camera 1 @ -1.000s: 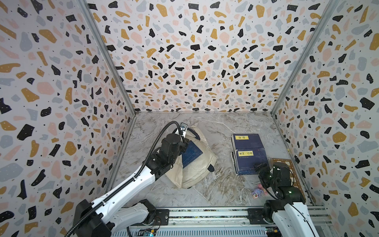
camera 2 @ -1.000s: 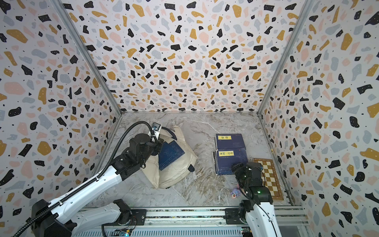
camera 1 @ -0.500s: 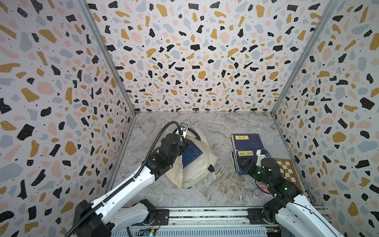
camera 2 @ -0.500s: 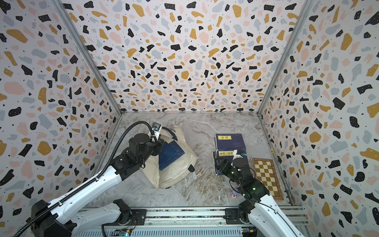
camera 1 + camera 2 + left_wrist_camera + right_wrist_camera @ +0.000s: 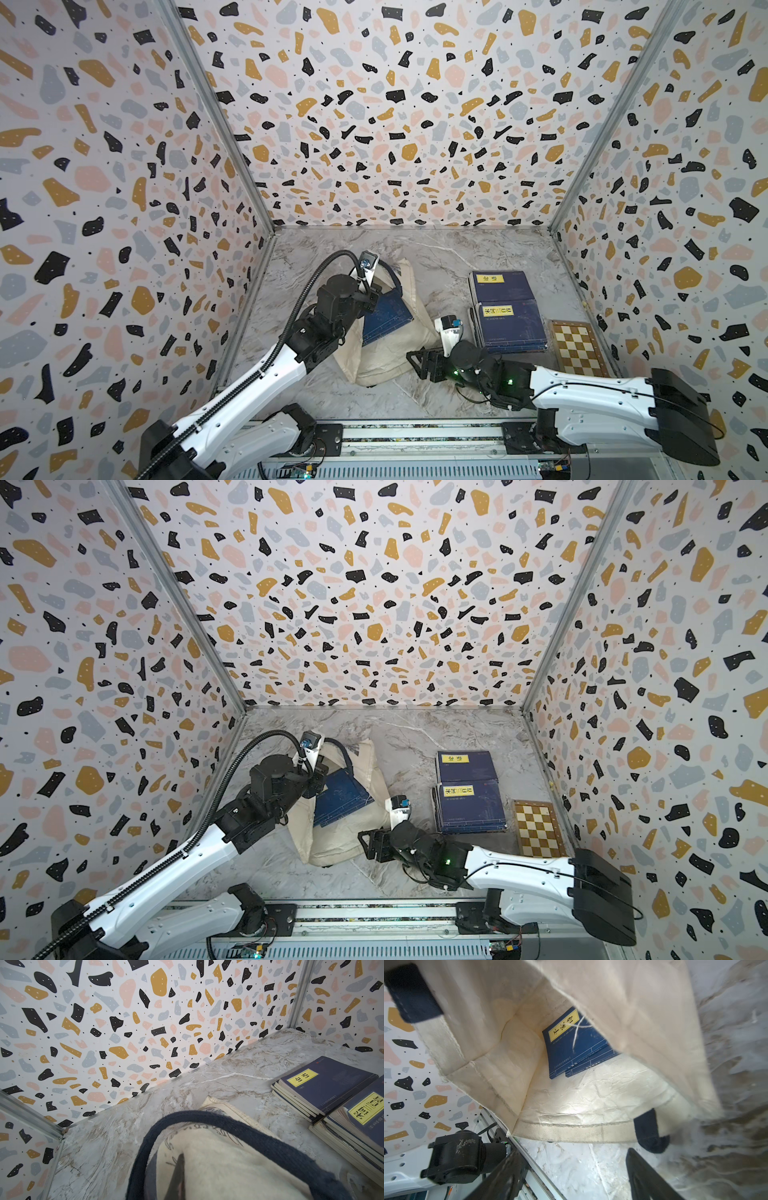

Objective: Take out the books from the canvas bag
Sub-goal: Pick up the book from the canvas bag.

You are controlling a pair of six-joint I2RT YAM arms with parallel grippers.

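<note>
The cream canvas bag (image 5: 390, 353) (image 5: 332, 845) lies at the left of the floor, dark blue books showing through its open mouth. My left gripper (image 5: 372, 297) (image 5: 318, 781) is shut on the bag's upper cloth and holds it lifted; cream fabric wraps its fingers (image 5: 178, 1176) beside a navy handle (image 5: 207, 1120). My right gripper (image 5: 419, 361) (image 5: 368, 845) (image 5: 571, 1159) stands open just outside the bag's mouth, empty. Navy books (image 5: 577, 1047) with a yellow label lie deep inside. Two stacks of books (image 5: 503, 291) (image 5: 471, 808) (image 5: 324, 1082) lie on the floor at the right.
A brown-and-cream checkered board (image 5: 575, 347) (image 5: 538, 827) lies right of the book stacks, against the right wall. Terrazzo-patterned walls close in three sides. A metal rail (image 5: 415, 436) with both arm bases runs along the front edge.
My right arm has swung left from beside the checkered board, past the book stacks, to the bag's mouth, jaws staying open. The left arm and the bag have shifted slightly.
</note>
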